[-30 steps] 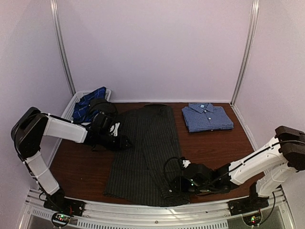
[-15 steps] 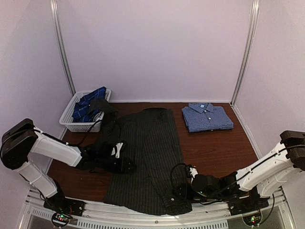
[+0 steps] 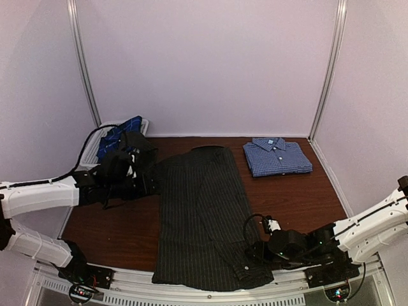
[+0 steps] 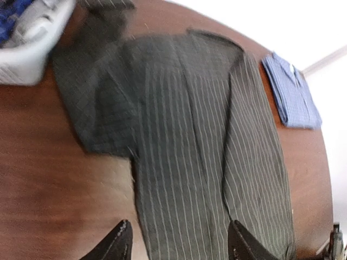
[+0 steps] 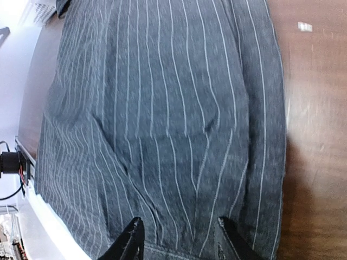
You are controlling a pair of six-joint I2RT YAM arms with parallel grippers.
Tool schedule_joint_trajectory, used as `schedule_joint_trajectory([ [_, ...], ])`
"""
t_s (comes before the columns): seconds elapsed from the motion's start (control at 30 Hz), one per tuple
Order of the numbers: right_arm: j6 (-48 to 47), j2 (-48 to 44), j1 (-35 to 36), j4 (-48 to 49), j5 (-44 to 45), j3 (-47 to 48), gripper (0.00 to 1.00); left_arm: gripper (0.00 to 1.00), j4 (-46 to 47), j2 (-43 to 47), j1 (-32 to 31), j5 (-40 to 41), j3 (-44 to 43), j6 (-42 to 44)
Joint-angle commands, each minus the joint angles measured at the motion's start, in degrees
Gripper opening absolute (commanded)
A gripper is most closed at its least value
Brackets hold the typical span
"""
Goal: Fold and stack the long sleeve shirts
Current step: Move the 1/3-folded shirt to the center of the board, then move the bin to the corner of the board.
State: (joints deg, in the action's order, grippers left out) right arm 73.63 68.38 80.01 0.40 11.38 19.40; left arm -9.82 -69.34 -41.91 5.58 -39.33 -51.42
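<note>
We count three: plaid shirt [image 3: 121, 135], check shirt [image 3: 277, 157], pinstriped shirt [image 3: 201, 217] stretched near-to-far, collar far; left gripper [image 4: 179, 230], right gripper [image 5: 179, 225] gape empty

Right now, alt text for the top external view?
A pinstripe shirt lies flat on a table, the left gripper by its left edge, the right gripper at its near right corner. A folded check shirt lies far right, a basket far left.

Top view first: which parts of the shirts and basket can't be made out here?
- Plaid shirt: top view, mostly hidden by the basket wall and the left arm.
- Pinstriped shirt: top view, right edge partly under the right gripper; left wrist view blurs it.
- Checked shirt: top view, buttons too small.
</note>
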Motion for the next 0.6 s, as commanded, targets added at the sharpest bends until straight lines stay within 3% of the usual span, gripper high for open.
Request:
schedule_joint_trajectory([
  [0.0, -7.08, -0.20, -3.65, -3.13, 3.52, 5.79, 0.46, 0.62, -7.26, 1.56, 10.59, 3.09, -8.33, 7.38],
  [0.23, -16.96, 3.97, -11.54, -3.31, 0.11, 14.15, 0.47, 0.63, -7.38, -8.88, 26.04, -0.46, -21.22, 13.85],
  [0.37, -20.09, 7.10, -13.88, -3.14, -1.62, 17.99, 0.48, 0.63, -3.67, -16.33, 33.29, -7.15, -25.13, 13.88],
  [0.57, -22.30, 11.81, -15.81, -1.39, -4.77, 21.35, 0.48, 0.66, -0.84, -28.63, 38.71, -15.19, -33.23, 15.35],
])
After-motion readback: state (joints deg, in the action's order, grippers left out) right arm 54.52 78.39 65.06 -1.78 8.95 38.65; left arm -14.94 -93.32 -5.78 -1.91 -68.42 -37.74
